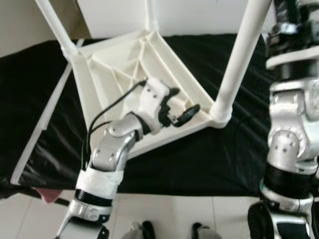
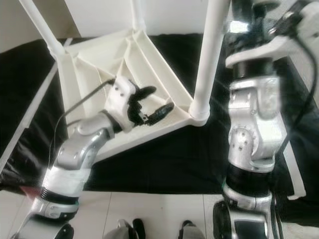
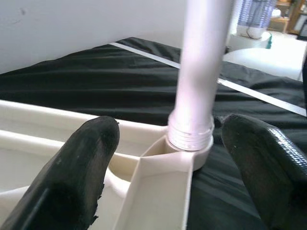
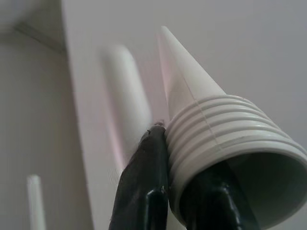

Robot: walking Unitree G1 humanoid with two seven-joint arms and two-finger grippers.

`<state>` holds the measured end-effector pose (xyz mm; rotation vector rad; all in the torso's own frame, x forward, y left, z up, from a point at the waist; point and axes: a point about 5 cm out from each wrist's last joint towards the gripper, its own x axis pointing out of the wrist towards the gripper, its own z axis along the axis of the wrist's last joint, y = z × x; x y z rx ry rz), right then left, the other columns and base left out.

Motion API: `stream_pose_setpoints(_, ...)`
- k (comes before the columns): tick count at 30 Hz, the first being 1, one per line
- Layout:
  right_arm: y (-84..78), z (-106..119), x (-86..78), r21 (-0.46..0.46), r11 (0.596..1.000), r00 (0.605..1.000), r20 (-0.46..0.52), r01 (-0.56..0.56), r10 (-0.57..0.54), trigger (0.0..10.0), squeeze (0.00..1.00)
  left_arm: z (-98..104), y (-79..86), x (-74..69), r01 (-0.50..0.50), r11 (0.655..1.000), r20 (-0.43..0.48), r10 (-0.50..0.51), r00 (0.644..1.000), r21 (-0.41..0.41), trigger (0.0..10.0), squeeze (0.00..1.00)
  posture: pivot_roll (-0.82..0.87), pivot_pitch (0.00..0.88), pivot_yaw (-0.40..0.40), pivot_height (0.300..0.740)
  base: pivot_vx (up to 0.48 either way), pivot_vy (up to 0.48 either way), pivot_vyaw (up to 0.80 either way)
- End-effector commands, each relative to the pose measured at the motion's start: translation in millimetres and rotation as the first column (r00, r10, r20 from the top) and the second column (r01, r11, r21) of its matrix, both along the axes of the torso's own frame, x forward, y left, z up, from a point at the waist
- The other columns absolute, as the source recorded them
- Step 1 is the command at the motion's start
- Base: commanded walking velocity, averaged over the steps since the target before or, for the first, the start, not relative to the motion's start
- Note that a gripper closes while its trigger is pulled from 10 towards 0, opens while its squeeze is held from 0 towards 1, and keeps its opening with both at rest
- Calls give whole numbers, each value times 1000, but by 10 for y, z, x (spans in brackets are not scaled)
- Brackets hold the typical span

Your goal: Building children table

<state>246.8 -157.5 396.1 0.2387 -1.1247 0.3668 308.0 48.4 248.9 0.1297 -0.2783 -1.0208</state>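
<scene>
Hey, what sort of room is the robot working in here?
Probably a room at home: an upturned white plastic children's table lies on a black cloth over a raised surface, by a plain white wall.

Left tool [image 1: 180, 106] spread wide; right tool [image 4: 184, 191] clamped, arm raised.

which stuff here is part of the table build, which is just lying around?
Job: upturned tabletop; screwed-in legs; loose threaded leg held by right gripper; left gripper, open by the near corner.

Bystanders: black cloth; shoes.
</scene>
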Motion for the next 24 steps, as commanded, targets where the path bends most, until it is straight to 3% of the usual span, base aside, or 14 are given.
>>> stream_pose_setpoints(1, 21, 195, -192, -26, 998, 988, 140, -63, 66, 10000, 0, -60, -5, -41, 33, 999, -25, -32, 999, 23, 10000, 0, -128, 177, 124, 740, 0, 0, 0)
stream_pose_setpoints(7, 95, 346, -328, -141, 974, 955, 216, -176, 204, 10000, 0, -57, -28, -63, 41, 999, -35, -40, 999, 28, 10000, 0, -127, 178, 126, 740, 0, 0, 0)
stream_pose_setpoints(11, 167, 327, -401, -230, 935, 929, 193, -271, 316, 10000, 0, -47, -36, -81, 48, 998, -40, -47, 998, 26, 10000, 0, -121, 179, 125, 740, 0, 0, 0)
stream_pose_setpoints(15, 193, 298, -421, -262, 921, 923, 177, -289, 340, 10000, 0, -44, -36, -84, 49, 998, -43, -48, 998, 26, 10000, 0, -121, 179, 125, 740, 0, 0, 0)
stream_pose_setpoints(17, 284, 158, -435, -353, 870, 911, 101, -344, 401, 10000, 0, -52, -42, -96, 55, 998, -50, -53, 997, 28, 10000, 0, -124, 177, 124, 740, 0, 0, 0)
stream_pose_setpoints(18, 284, 158, -435, -353, 870, 911, 101, -344, 401, 10000, 0, -52, -42, -96, 55, 998, -50, -53, 997, 28, 10000, 0, -124, 177, 124, 740, 0, 0, 0)
stream_pose_setpoints(19, 316, 74, -424, -387, 845, 907, 48, -369, 418, 10000, 0, -59, -45, -99, 52, 998, -50, -50, 997, 30, 10000, 0, -125, 176, 121, 740, 0, 0, 0)
stream_pose_setpoints(24, 335, -97, -376, -424, 810, 905, -59, -405, 421, 10000, 0, -65, -43, -104, 48, 998, -55, -47, 997, 31, 10000, 0, -125, 177, 117, 740, 0, 0, 0)
